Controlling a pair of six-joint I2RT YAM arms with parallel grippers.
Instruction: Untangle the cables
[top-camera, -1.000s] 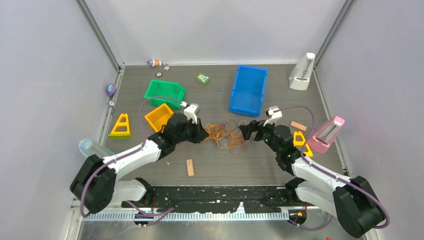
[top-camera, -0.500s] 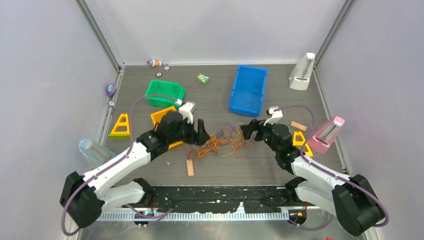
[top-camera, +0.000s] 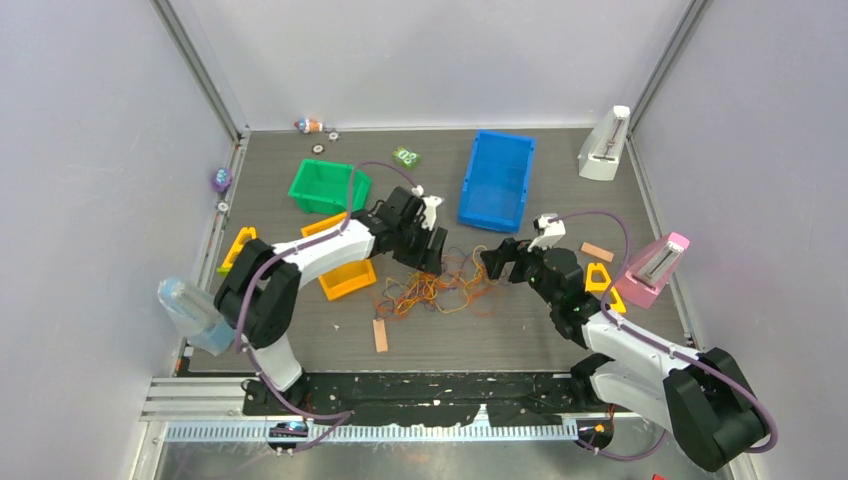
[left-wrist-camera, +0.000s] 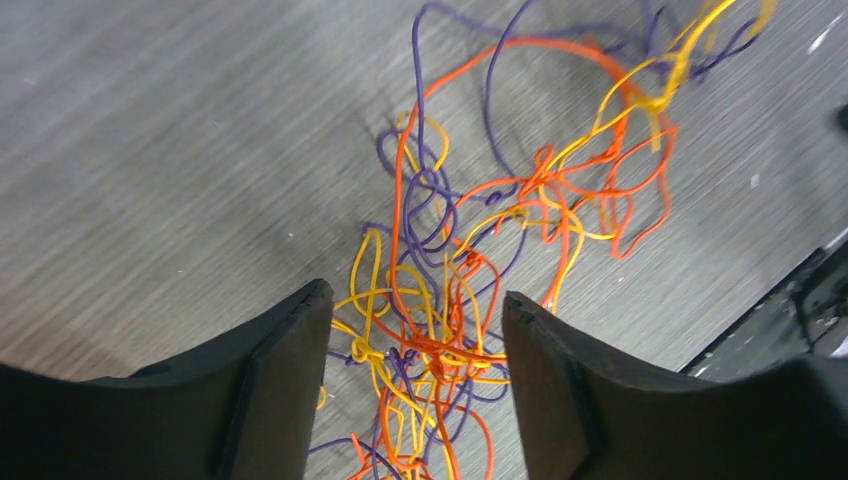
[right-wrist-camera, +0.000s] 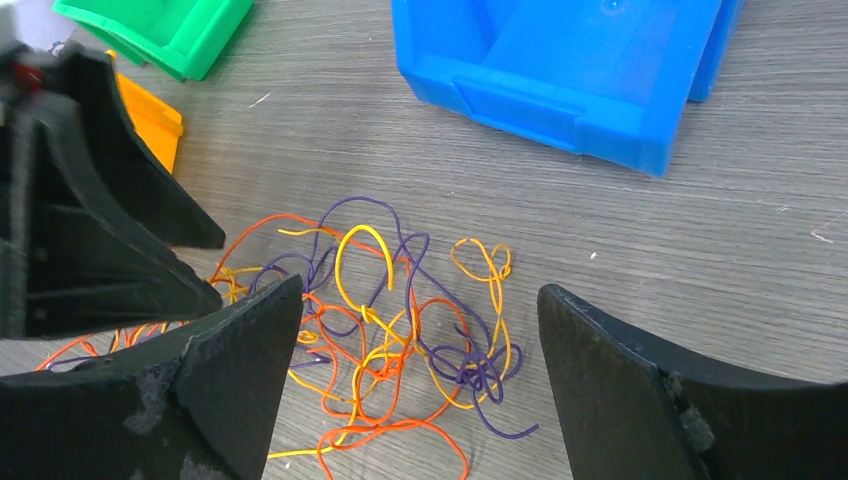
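The cables (top-camera: 440, 290) are a loose tangle of thin orange, yellow and purple strands lying on the table's middle. My left gripper (top-camera: 430, 258) hangs over the tangle's far left side, open. In the left wrist view its fingertips (left-wrist-camera: 415, 300) straddle a knotted clump (left-wrist-camera: 364, 352) without touching it. My right gripper (top-camera: 494, 263) stands open just right of the tangle. In the right wrist view the strands (right-wrist-camera: 475, 371) lie on the table between its wide-apart fingers (right-wrist-camera: 418, 290), and nothing is gripped.
A blue bin (top-camera: 497, 180) sits behind the tangle, a green bin (top-camera: 325, 185) and an orange bin (top-camera: 345, 275) to its left. A small wooden block (top-camera: 380, 335) lies in front. Yellow triangles (top-camera: 238, 250), a pink metronome (top-camera: 655, 268) and a white one (top-camera: 605, 145) stand near the sides.
My left gripper opened, let the tangle go, and stayed near the tangle's left side. The cables spread out toward the near left. The orange bin shifted nearer. The right arm barely moved.
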